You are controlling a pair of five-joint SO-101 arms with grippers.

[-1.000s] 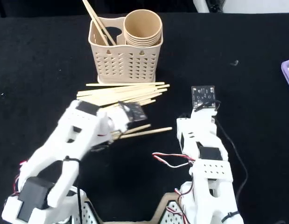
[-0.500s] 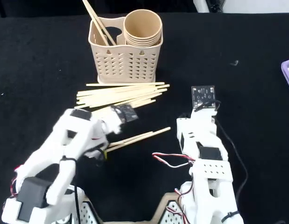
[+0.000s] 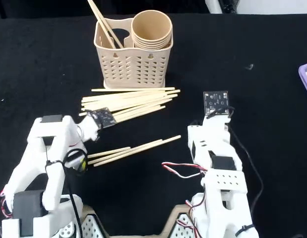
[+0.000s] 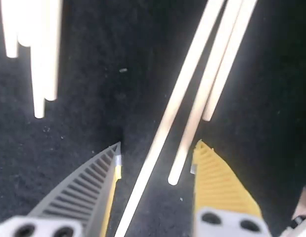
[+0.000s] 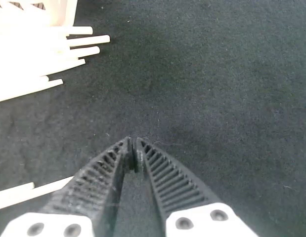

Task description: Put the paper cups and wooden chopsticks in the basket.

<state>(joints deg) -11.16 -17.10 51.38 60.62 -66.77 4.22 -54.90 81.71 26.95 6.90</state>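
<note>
left gripper [image 4: 157, 145] has swung leftward, open wide over three loose chopsticks [image 3: 133, 148]; right gripper [image 5: 133, 148] closed.

cups [image 3: 152, 29] in basket [image 3: 132, 67], chopsticks [image 3: 128, 100] before it

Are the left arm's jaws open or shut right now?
Open: the left gripper has jaws apart, with pale wooden chopsticks lying between them on the black cloth.

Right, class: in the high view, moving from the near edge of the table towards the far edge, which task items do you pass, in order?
small group of chopsticks → larger pile of chopsticks → basket
</note>
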